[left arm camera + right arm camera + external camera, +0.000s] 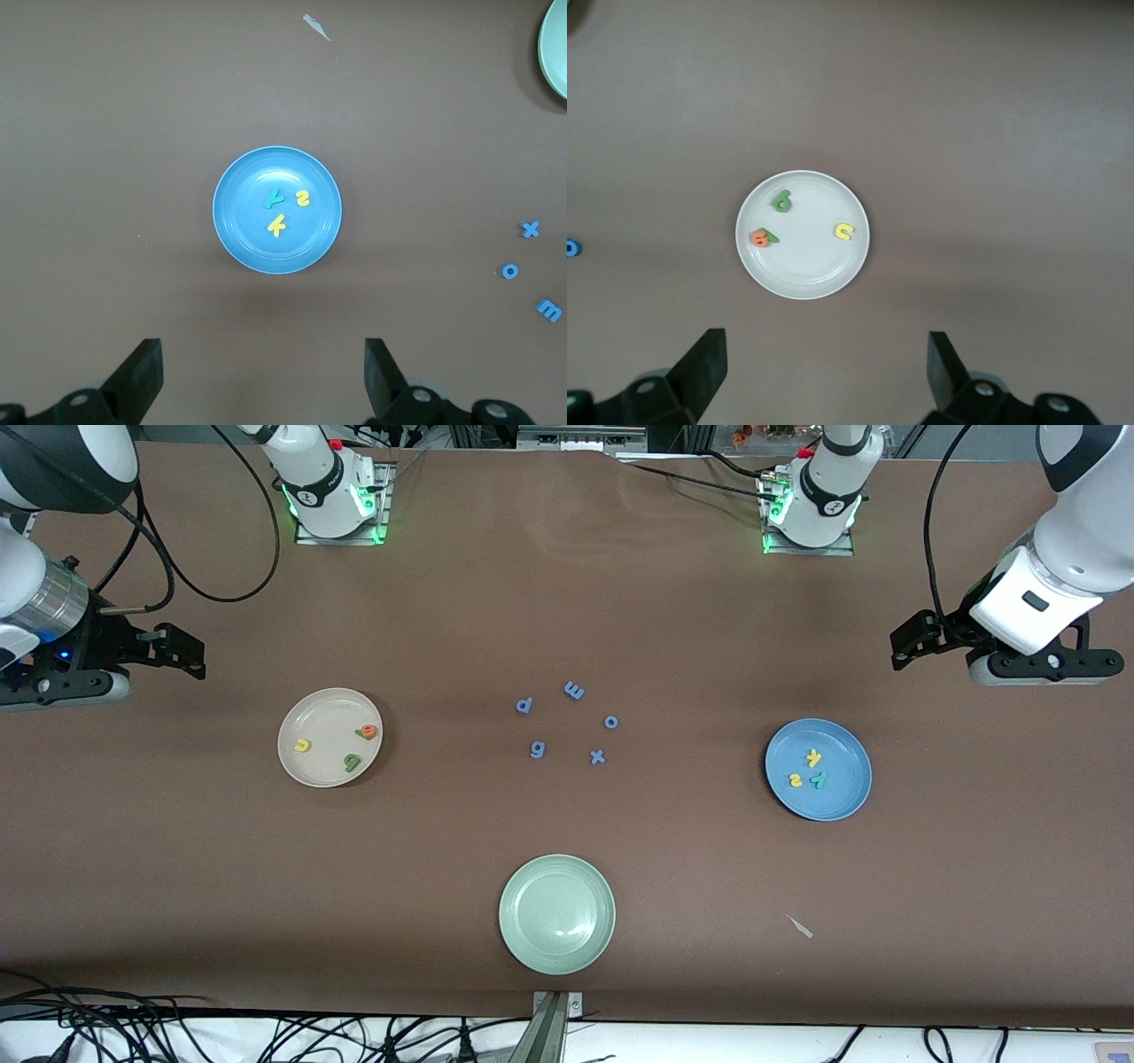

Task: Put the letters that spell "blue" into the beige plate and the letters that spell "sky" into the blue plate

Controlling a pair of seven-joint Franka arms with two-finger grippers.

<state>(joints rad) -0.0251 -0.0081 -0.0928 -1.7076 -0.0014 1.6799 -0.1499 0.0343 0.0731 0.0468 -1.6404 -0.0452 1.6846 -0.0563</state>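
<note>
The beige plate holds a yellow u, a green b and an orange e. A small green piece lies against the e. The blue plate holds a yellow k, a yellow s and a teal y. My right gripper hangs open and empty over bare table at the right arm's end. My left gripper hangs open and empty at the left arm's end.
Blue-purple letters lie mid-table: p, m, o, g, x. A pale green plate sits nearer the front camera. A white scrap lies nearer the front camera than the blue plate.
</note>
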